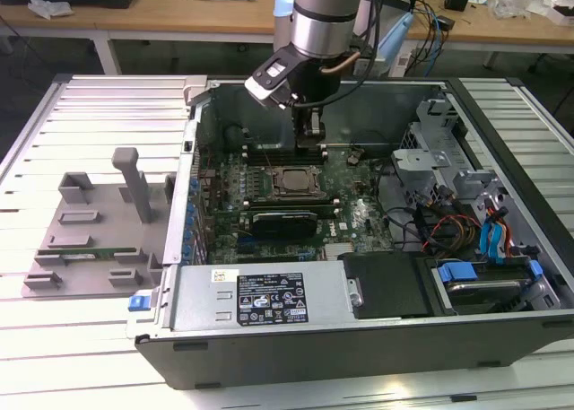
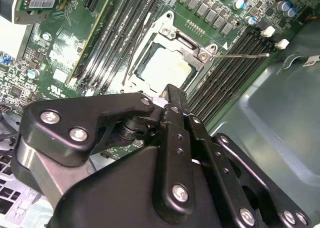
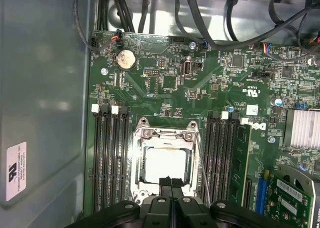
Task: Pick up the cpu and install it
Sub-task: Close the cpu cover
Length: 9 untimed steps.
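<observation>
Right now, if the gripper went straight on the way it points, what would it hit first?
Probably the cpu seated in the socket, near its edge. The gripper hangs just above it; depth unclear.

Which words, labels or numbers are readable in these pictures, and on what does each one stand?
The power supply label: print too small to read.
The case wall sticker: print too small to read.
White markings on the motherboard: none legible.
</observation>
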Tool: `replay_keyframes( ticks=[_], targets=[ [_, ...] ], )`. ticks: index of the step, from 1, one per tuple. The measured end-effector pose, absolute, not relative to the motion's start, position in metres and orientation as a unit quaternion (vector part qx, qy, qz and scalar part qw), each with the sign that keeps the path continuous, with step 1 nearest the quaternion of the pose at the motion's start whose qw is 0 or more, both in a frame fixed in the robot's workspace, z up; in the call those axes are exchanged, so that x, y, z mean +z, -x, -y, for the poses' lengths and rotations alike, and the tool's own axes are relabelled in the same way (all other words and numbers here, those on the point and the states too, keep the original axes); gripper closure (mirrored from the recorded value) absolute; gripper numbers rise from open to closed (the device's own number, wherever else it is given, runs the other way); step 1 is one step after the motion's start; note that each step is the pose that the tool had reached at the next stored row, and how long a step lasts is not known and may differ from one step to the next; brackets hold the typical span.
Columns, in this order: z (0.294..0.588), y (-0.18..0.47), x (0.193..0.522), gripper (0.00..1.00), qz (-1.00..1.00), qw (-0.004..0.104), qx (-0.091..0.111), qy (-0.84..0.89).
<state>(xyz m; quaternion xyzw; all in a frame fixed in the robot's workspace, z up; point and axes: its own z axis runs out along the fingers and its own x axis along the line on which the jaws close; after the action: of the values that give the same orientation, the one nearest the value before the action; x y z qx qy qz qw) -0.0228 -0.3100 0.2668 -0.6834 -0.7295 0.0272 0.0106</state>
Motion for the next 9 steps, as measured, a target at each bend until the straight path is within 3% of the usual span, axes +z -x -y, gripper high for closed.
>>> replay_keyframes(
  ticks=[9],
  targets=[
    [0.31,0.0228,0.2732,0.89,0.729,0.011,0.027,0.683]
  ],
)
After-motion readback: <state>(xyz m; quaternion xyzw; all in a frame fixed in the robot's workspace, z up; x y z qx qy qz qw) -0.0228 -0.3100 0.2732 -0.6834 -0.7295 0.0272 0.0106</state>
